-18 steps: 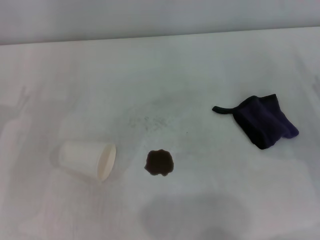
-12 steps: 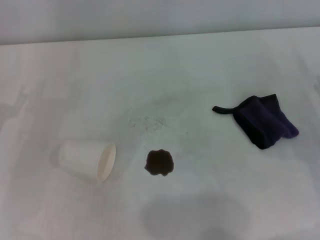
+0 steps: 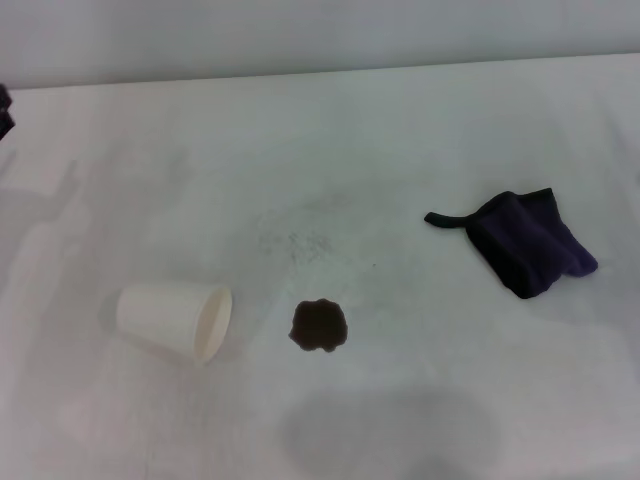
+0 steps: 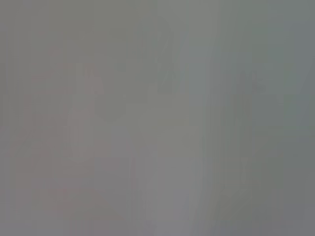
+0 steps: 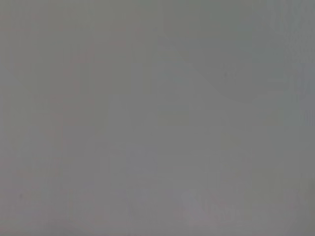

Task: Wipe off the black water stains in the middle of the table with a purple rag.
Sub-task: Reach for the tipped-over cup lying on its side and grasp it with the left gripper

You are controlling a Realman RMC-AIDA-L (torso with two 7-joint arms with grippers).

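Note:
The black water stain (image 3: 319, 326) is a small dark brown blotch with a wavy edge on the white table (image 3: 400, 130), near the front middle. The purple rag (image 3: 530, 242) lies crumpled at the right, its black loop strap (image 3: 445, 218) pointing left toward the middle. A dark tip of my left gripper (image 3: 5, 110) shows at the far left edge, well away from the stain and the rag. My right gripper is out of view. Both wrist views show only plain grey, with no object in them.
A white paper cup (image 3: 176, 320) lies on its side left of the stain, its mouth facing the stain. Faint grey speckled smudges (image 3: 295, 242) lie behind the stain. A wide soft shadow (image 3: 390, 430) falls on the table's front middle.
A dark tip of the left gripper has come into view at the far left edge, and its shadow on the table's left side has shifted. The rag, stain and cup have not moved.

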